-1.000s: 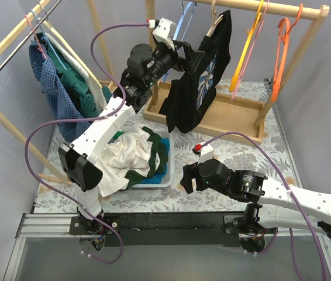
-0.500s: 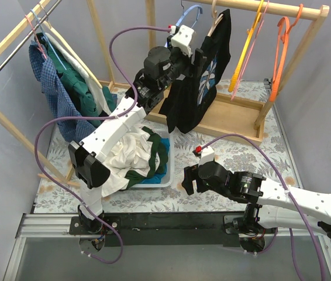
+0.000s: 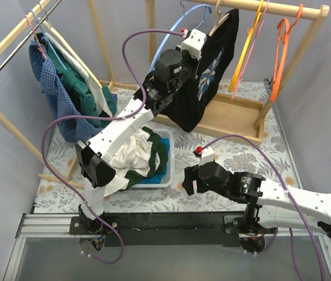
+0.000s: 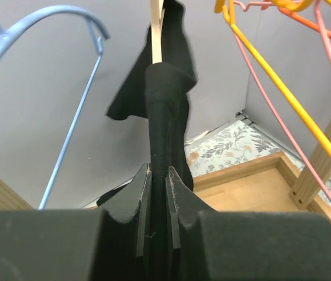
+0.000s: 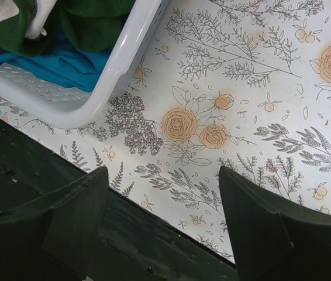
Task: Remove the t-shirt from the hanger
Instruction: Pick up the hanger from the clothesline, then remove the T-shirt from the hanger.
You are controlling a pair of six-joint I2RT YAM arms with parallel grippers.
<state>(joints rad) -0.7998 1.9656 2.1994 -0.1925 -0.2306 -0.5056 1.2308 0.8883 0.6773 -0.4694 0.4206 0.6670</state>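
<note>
progress: early, by the look. clamped tight w/ left gripper on a fold of black t-shirt, high up nr the rail. not off yet: draped over wooden hanger at top, hanging loose below. spread wide & empty at right gripper, low over table nr basket. left to do: pull fabric clear of hanger, then prob. drop it in basket.
</note>
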